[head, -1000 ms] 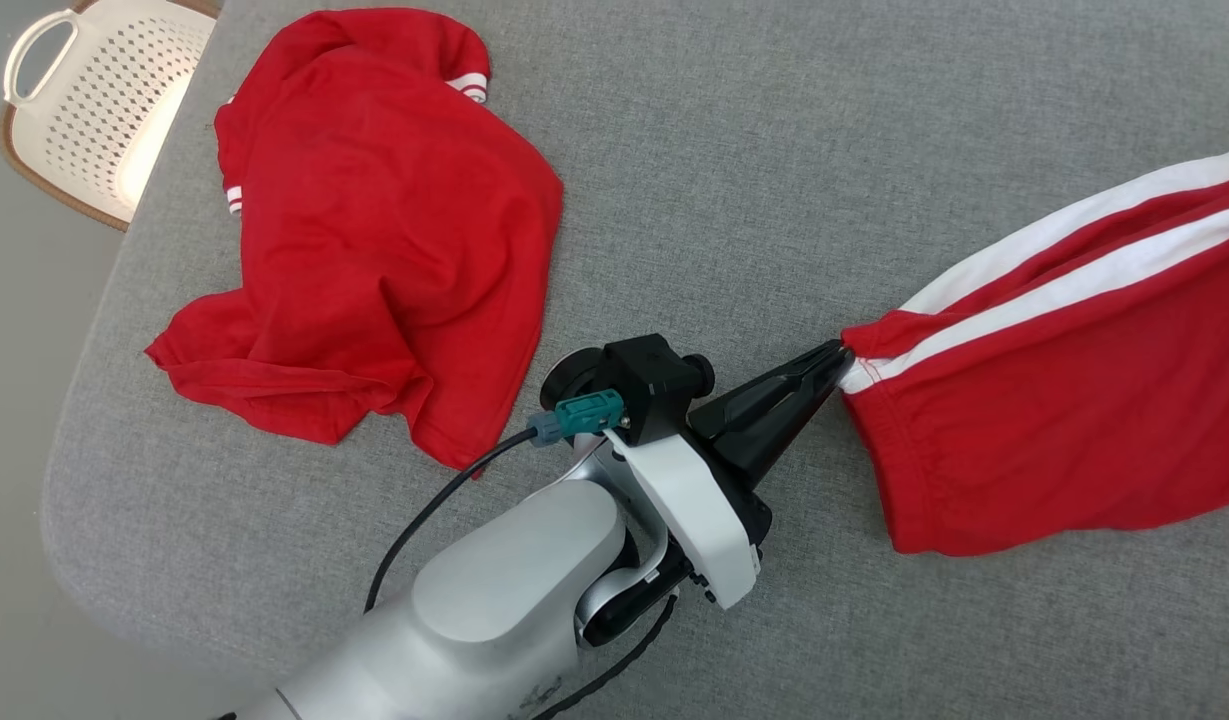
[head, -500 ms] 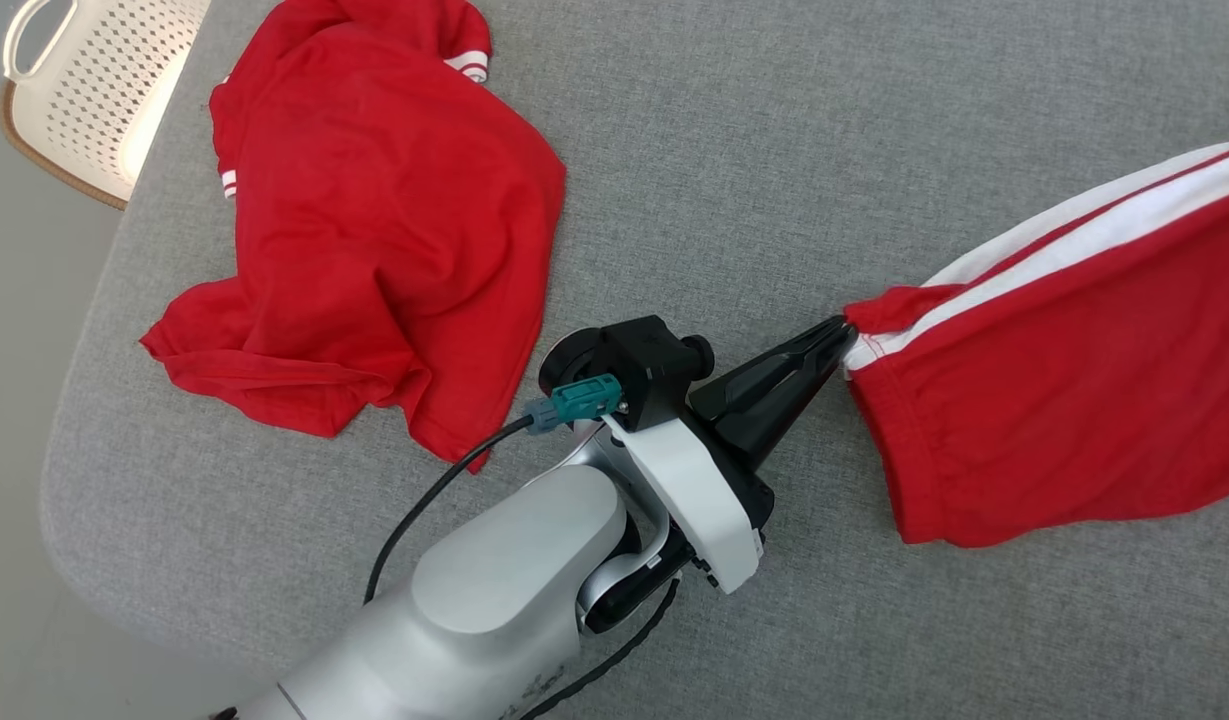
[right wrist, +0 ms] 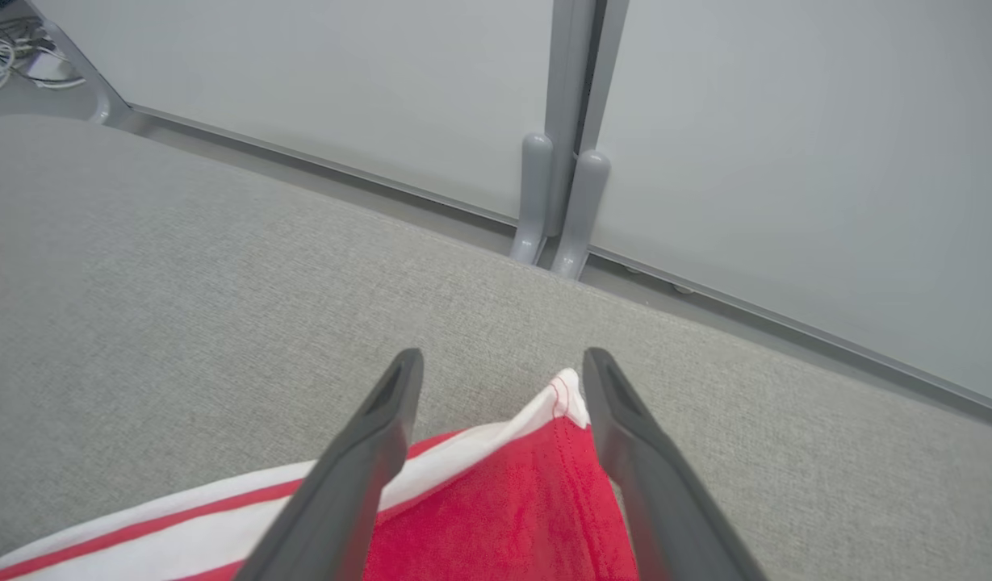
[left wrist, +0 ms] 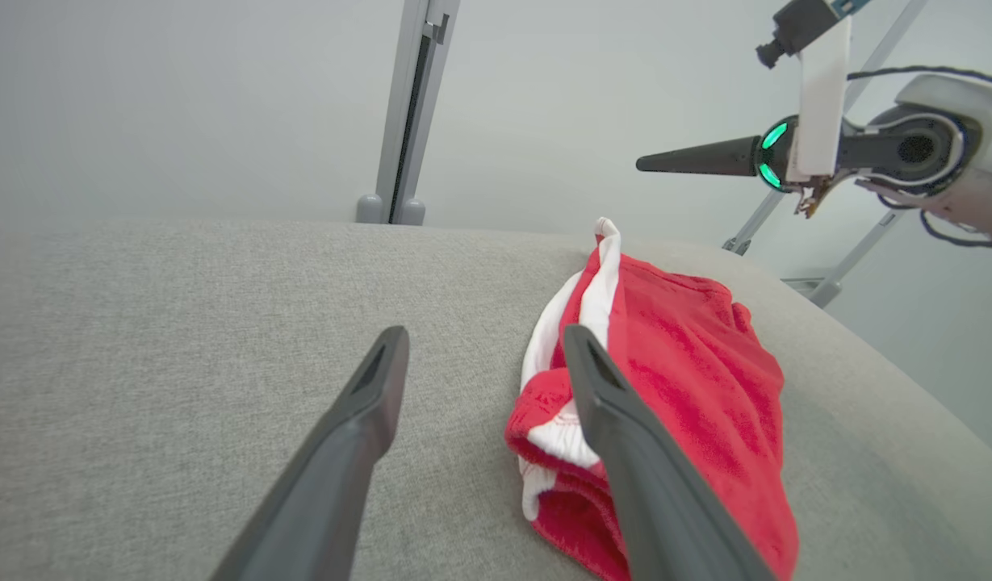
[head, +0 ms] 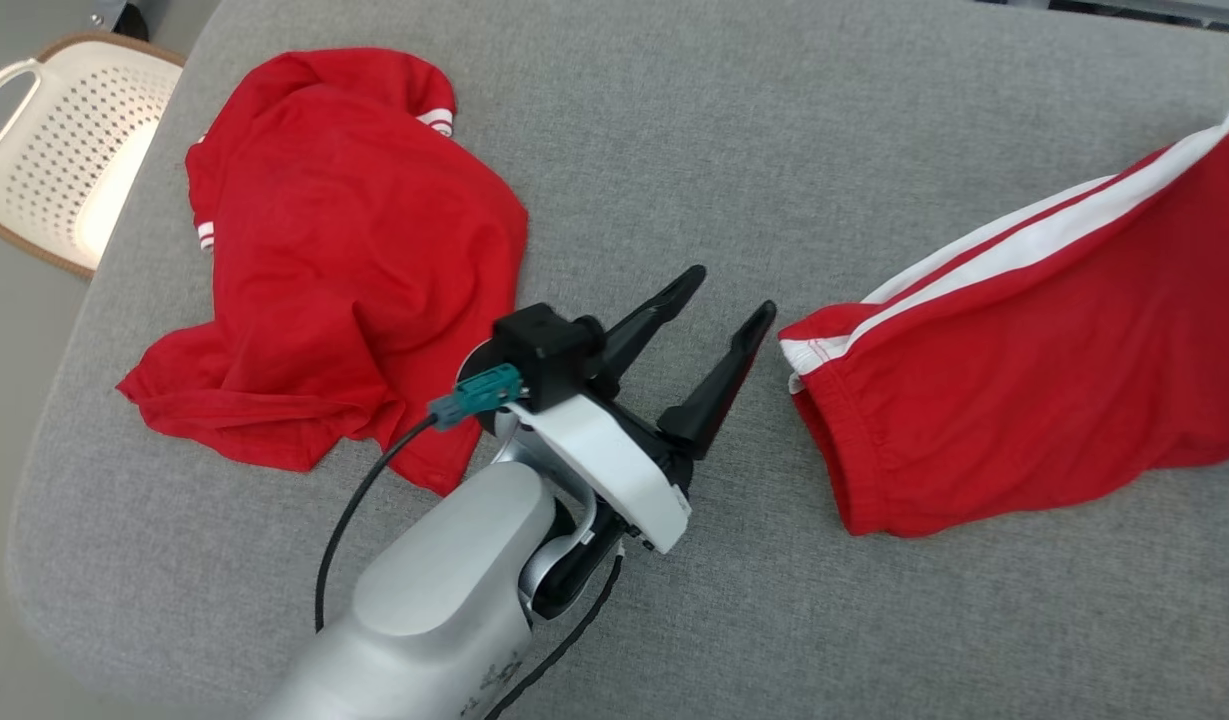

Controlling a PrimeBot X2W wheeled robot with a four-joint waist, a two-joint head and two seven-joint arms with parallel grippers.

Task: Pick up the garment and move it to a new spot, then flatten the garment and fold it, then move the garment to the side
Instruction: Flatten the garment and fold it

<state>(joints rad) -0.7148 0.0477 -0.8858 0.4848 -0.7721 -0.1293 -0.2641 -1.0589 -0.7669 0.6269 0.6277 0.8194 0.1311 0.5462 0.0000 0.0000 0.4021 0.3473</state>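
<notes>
A: What is the left gripper doing?

B: Its two long dark fingers are spread wide with nothing between them. In the head view it sits near the centre and points toward 1 o'clock, low over a grey cushion.

A: Where is the garment?

B: The red shorts, with white side stripes, lie on the cushion at 3 o'clock from that gripper. They run from the middle toward the frame's right edge. Their nearest corner is just beside the fingertip on that side; I cannot tell whether the two touch.

A: And the right gripper?

B: In its own wrist view its fingers also stand wide apart and grip nothing. The far, white-striped corner of the shorts lies on the cushion between them, toward 6 o'clock.

A: What else is nearby?

B: A crumpled red T-shirt with white-banded sleeve cuffs lies at 9 to 10 o'clock from the left gripper, well apart from the shorts. Beyond it, at 10 o'clock and off the cushion's edge, stands a white perforated basket with a handle.
</notes>
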